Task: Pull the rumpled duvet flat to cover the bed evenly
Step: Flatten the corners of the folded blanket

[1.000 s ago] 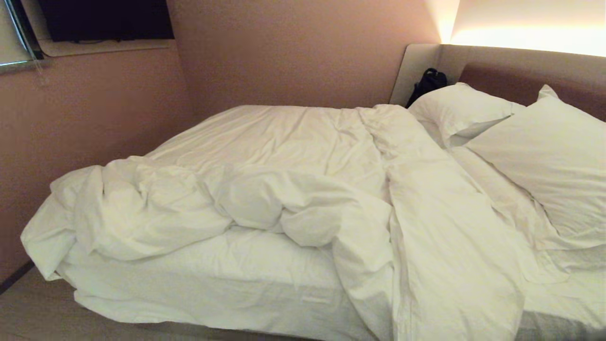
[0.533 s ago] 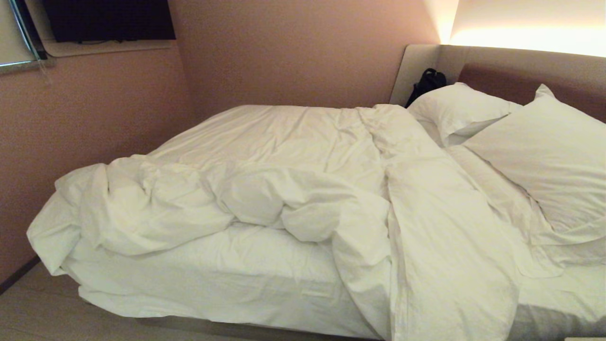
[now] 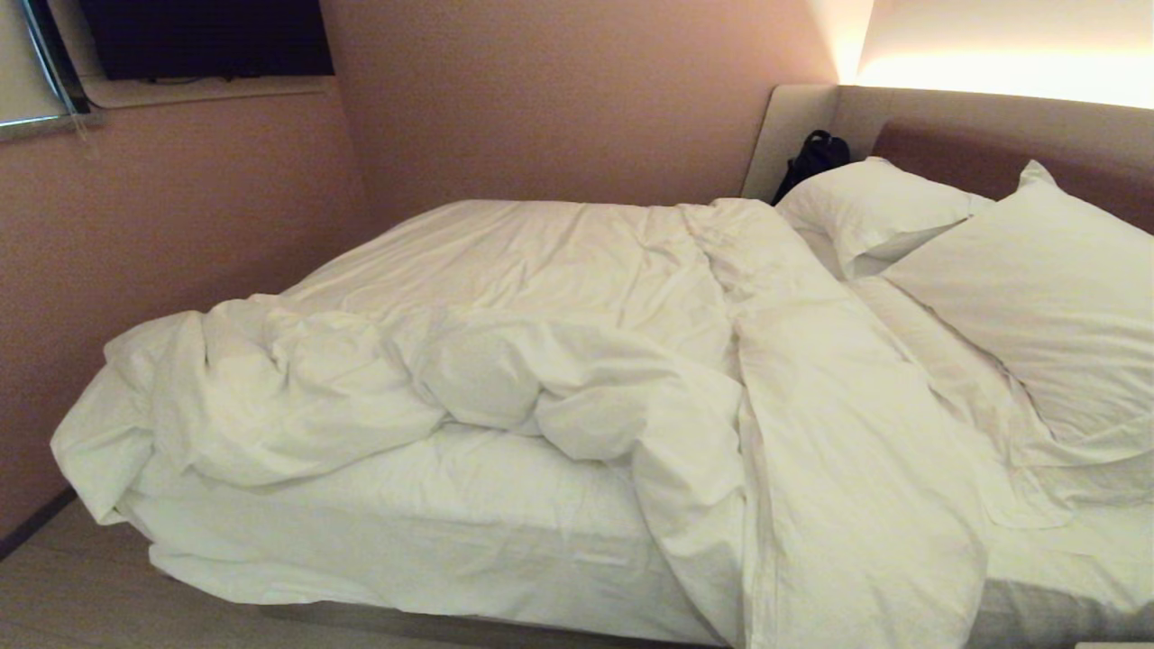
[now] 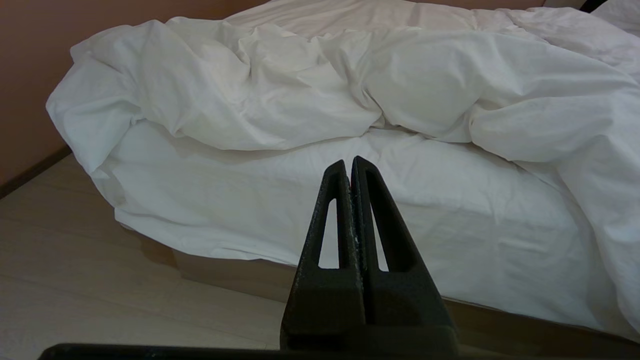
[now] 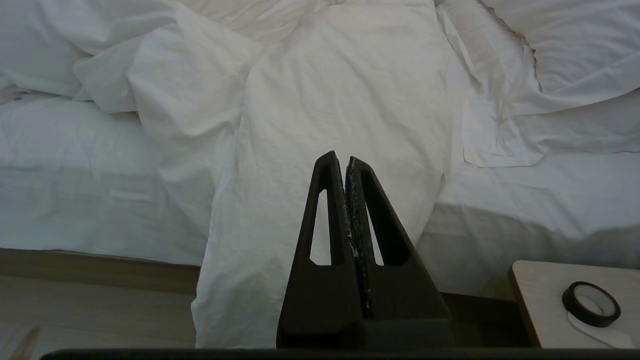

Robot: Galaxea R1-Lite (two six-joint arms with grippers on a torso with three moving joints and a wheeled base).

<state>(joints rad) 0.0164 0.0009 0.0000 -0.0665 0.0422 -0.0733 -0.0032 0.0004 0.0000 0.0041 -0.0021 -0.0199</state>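
Observation:
The white duvet (image 3: 559,361) lies rumpled on the bed (image 3: 433,523), bunched in a thick roll along the near left part, leaving the sheeted mattress side bare below it. One fold of it hangs over the near edge towards the floor (image 5: 345,90). Neither arm shows in the head view. In its wrist view my left gripper (image 4: 348,162) is shut and empty, held off the bed's side below the bunched duvet (image 4: 280,85). My right gripper (image 5: 340,159) is shut and empty too, facing the hanging fold.
Two pillows (image 3: 1055,297) (image 3: 874,207) lean at the headboard (image 3: 974,135) on the right. A black bag (image 3: 814,158) sits in the far corner. A small side table (image 5: 545,310) with a tape roll (image 5: 591,296) stands by my right gripper. Walls close off the bed's far side and foot end.
The whole head view has shifted slightly, so the camera moved; the duvet and bed lie as before.

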